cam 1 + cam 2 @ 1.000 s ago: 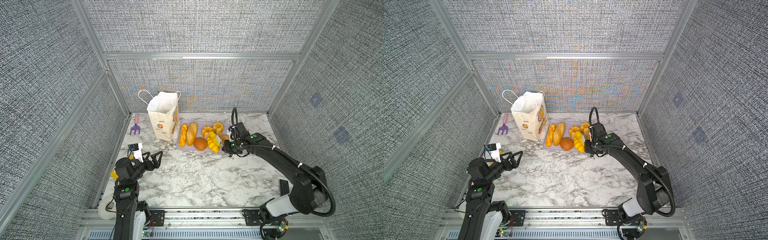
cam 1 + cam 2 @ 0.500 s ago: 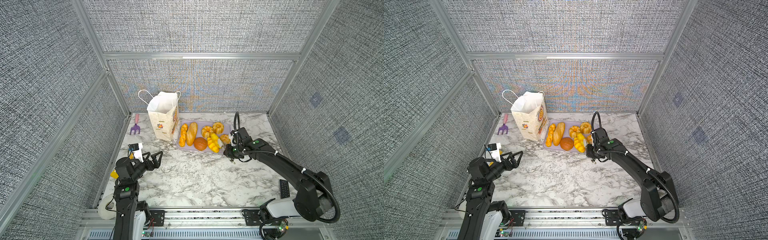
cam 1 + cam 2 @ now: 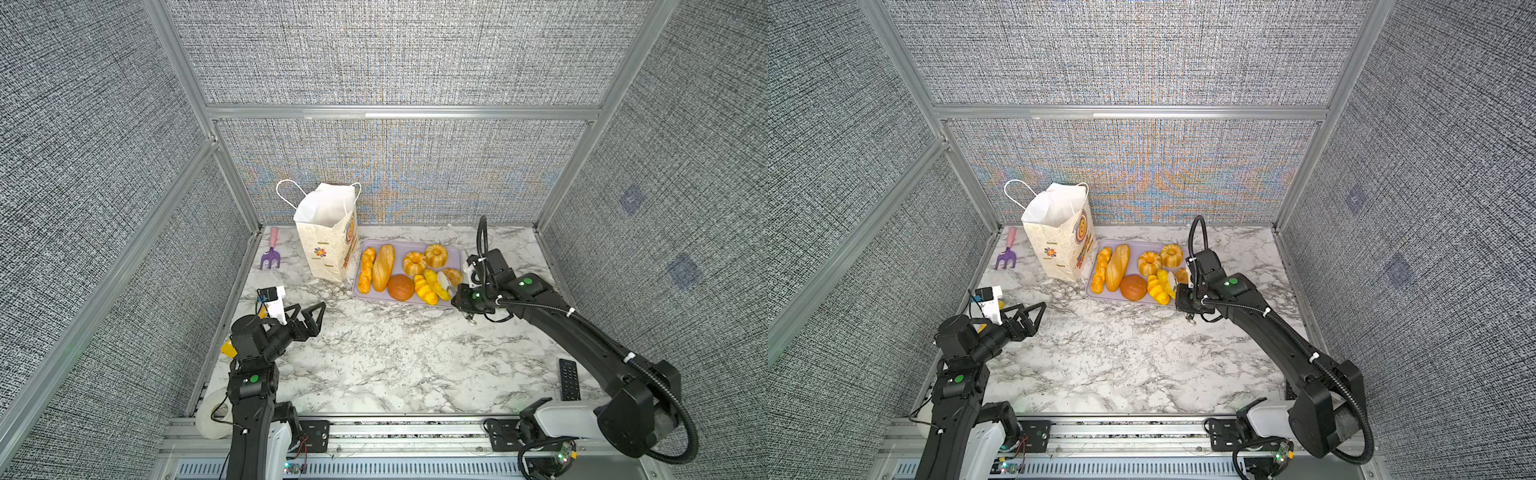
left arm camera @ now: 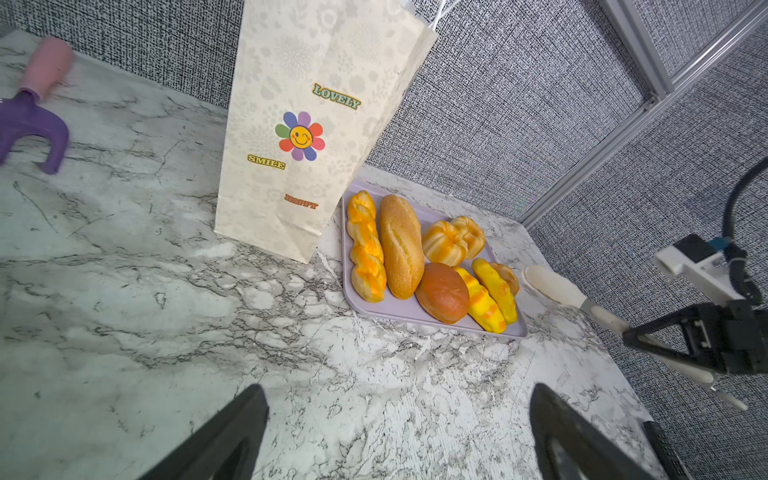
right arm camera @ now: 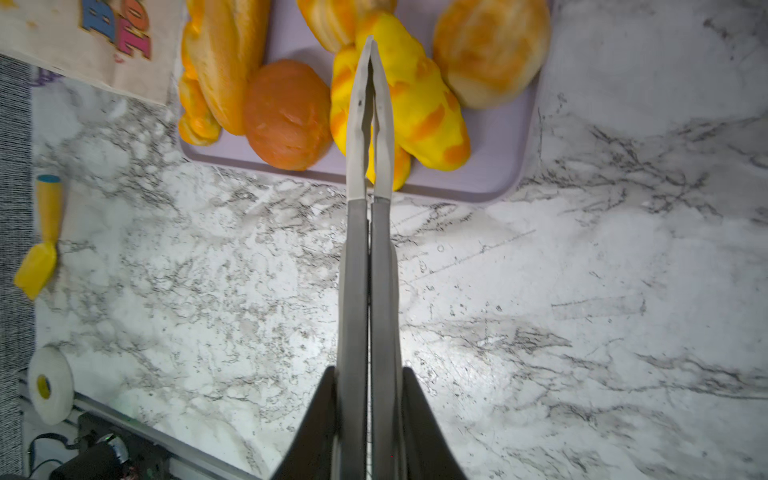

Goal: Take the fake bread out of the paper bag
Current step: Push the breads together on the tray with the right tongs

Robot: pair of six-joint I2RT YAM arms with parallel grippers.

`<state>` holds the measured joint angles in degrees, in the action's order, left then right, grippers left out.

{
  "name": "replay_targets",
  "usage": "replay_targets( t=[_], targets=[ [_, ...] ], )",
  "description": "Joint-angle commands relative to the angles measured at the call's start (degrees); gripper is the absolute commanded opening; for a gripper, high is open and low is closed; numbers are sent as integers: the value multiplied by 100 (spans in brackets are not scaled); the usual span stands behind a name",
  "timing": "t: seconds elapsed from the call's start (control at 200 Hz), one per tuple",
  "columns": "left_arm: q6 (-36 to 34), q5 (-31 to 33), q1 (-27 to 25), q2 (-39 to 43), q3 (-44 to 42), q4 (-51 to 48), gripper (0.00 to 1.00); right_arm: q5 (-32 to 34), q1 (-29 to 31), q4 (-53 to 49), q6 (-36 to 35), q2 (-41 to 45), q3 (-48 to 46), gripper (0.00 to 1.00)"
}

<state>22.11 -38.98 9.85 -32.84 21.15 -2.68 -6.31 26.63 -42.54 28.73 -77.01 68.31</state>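
Observation:
The cream paper bag (image 3: 326, 245) (image 3: 1059, 245) (image 4: 299, 124) stands upright and open at the back left; its white inside shows. Beside it, several pieces of fake bread (image 3: 383, 266) (image 3: 1117, 266) (image 4: 401, 245) (image 5: 286, 116) lie on a lilac tray (image 3: 457, 250). My right gripper (image 3: 463, 298) (image 3: 1183, 297) (image 5: 368, 395) is shut on grey tongs (image 5: 368, 166) (image 4: 557, 291). The tongs are closed with nothing between them, and their tips sit over the yellow striped rolls (image 5: 424, 104). My left gripper (image 3: 311, 309) (image 3: 1030, 309) (image 4: 399, 415) is open and empty, low over the marble at the front left.
A purple toy fork (image 3: 270, 253) lies by the left wall. A yellow toy shovel (image 5: 41, 241) and a white tape roll (image 3: 210, 413) lie near the left arm's base. A black remote (image 3: 568, 378) lies at the front right.
My right gripper with the tongs has drawn slightly back from the tray towards the right. The left arm has not moved.

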Motion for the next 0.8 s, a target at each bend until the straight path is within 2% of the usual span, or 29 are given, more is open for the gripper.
replay_targets(
  t=[0.0,0.235,0.795],
  targets=[
    [13,5,-3,5,-3,119,99,-99,4,-94,-138,-234,397,10],
    [13,25,0,28,-2,104,99,-46,10,-394,-408,-1481,1401,9],
    [30,13,4,0,-1,134,99,-68,105,-639,-543,-3079,2590,7]
  ],
)
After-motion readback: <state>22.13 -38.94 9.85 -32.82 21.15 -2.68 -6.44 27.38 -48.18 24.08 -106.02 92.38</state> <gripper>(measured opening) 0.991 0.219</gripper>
